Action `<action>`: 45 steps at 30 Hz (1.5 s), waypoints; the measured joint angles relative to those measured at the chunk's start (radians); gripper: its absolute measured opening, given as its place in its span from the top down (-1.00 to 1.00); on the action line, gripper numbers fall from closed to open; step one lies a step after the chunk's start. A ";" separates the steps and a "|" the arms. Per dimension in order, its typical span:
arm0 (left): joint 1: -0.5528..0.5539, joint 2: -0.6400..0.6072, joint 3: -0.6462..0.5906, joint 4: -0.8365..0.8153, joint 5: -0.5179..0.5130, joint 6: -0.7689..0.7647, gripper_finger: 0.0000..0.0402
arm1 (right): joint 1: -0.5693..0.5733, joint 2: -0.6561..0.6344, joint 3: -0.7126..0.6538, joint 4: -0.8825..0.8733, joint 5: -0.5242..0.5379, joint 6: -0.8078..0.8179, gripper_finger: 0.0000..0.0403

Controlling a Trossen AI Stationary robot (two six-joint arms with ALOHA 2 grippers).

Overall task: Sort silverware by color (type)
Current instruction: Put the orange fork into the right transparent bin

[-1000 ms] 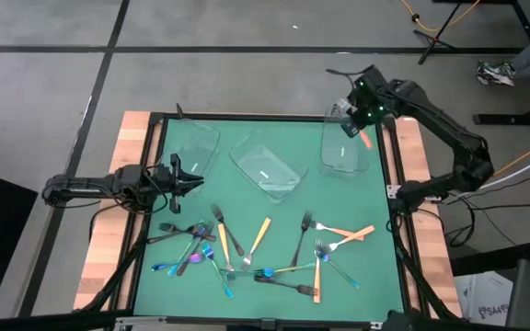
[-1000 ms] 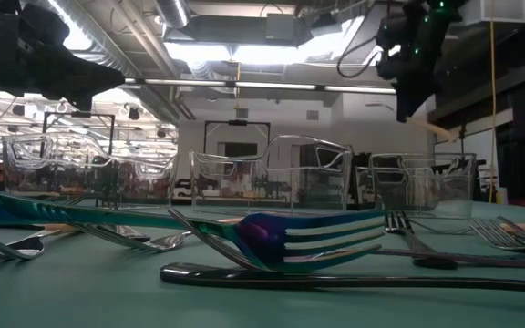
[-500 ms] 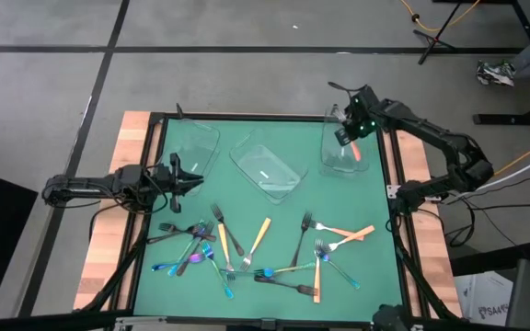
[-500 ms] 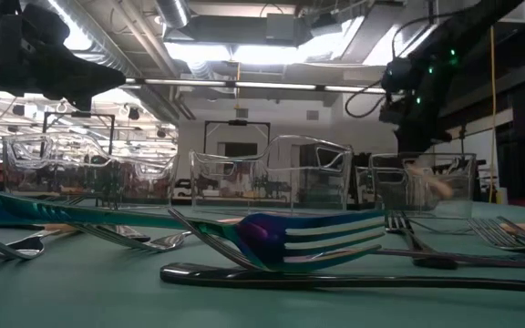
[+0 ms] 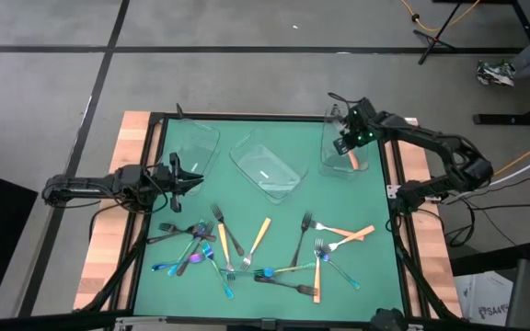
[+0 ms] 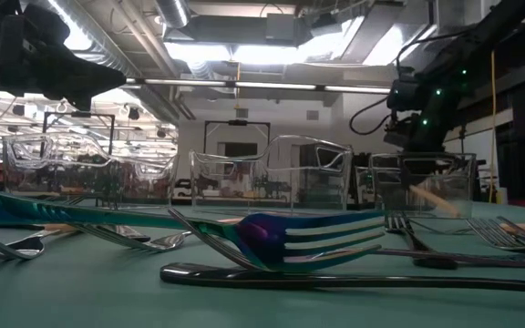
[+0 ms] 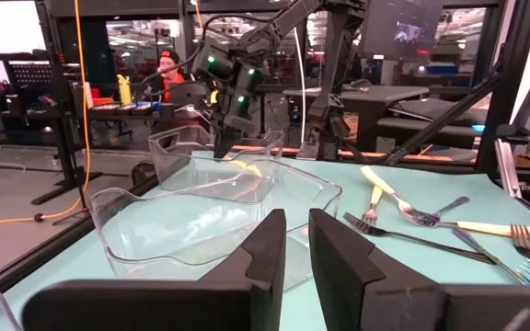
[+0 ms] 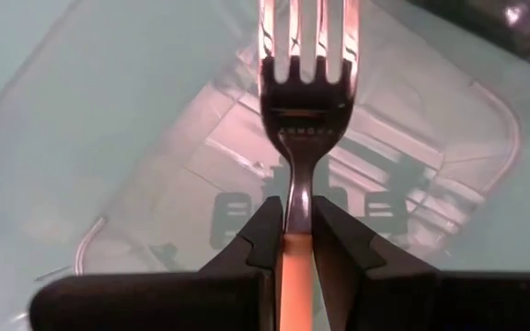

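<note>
Covering the table is a green mat, concrete floor around | room behind: workshop, ceiling lights | right gripper clamped on orange-handled fork over right clear tray | left gripper nearly closed, empty, near left edge | silverware scattered on near mat, far forks blurred

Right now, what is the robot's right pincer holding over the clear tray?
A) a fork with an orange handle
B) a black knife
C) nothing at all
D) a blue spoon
A: the right wrist view shows the right pincer shut on a fork with an orange handle, the handle pointing down into the clear tray at the table's far right corner.
</note>
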 joint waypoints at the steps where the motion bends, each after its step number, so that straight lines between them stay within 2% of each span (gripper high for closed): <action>1: 0.000 0.000 0.000 0.000 0.000 0.000 0.77 | 0.000 0.009 0.000 0.004 0.000 0.000 0.78; 14: 0.000 0.000 0.000 0.000 0.000 0.000 0.77 | 0.000 0.159 0.003 0.093 0.035 -0.003 0.78; 20: 0.000 0.000 0.000 0.000 0.000 0.000 0.77 | 0.000 0.166 0.002 0.089 0.070 -0.002 0.78; 45: 0.000 0.000 0.000 0.000 0.000 0.000 0.77 | 0.000 0.168 0.000 0.087 0.081 -0.001 0.77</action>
